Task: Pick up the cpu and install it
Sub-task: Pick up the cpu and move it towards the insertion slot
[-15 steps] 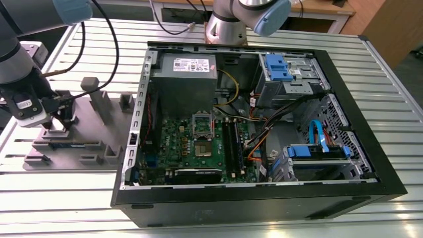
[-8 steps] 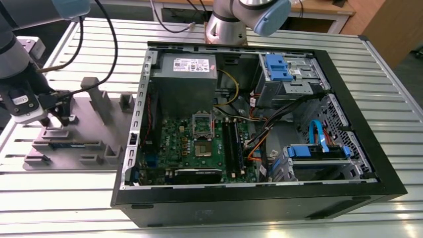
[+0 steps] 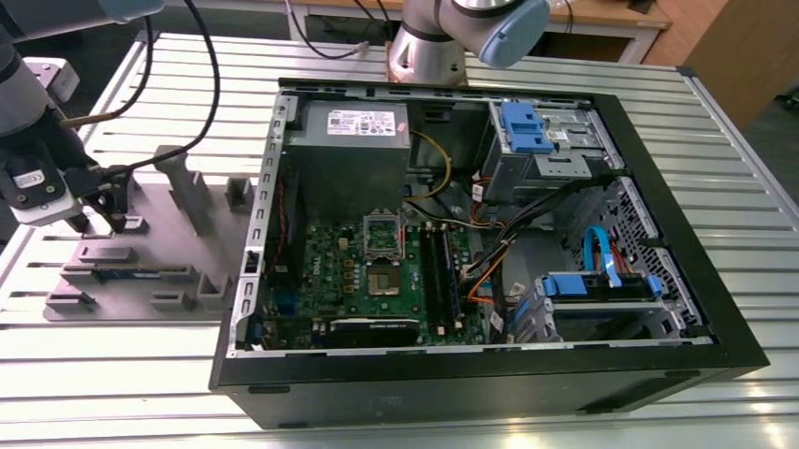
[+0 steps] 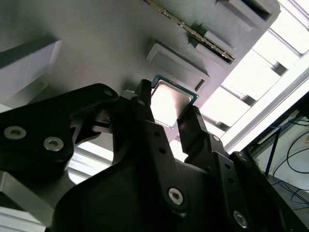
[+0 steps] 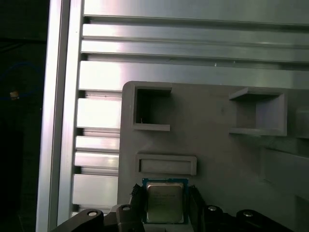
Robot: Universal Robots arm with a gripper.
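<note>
The cpu (image 4: 170, 100), a small square chip with a pale silver top and thin dark rim, sits between my gripper's two black fingers (image 4: 143, 99) in both wrist views. It is low over the grey fixture plate (image 5: 217, 145), just by a shallow rectangular ridge. The fingers press against two opposite edges of the cpu (image 5: 165, 202). My gripper (image 3: 107, 223) is over the grey fixture plate (image 3: 125, 281) on the exterior view's left, outside the computer case. The green board (image 3: 327, 271) lies inside the open case, with a silver frame (image 3: 381, 227) and a dark square socket (image 3: 382, 279) at its middle.
The open black computer case (image 3: 474, 374) holds a grey power supply (image 3: 350, 150), blue drive brackets (image 3: 525, 126) and loose cables. The fixture plate carries upright grey blocks (image 3: 187, 182) and a long thin memory stick (image 3: 125, 274). All of it rests on a ribbed metal table (image 3: 112, 383).
</note>
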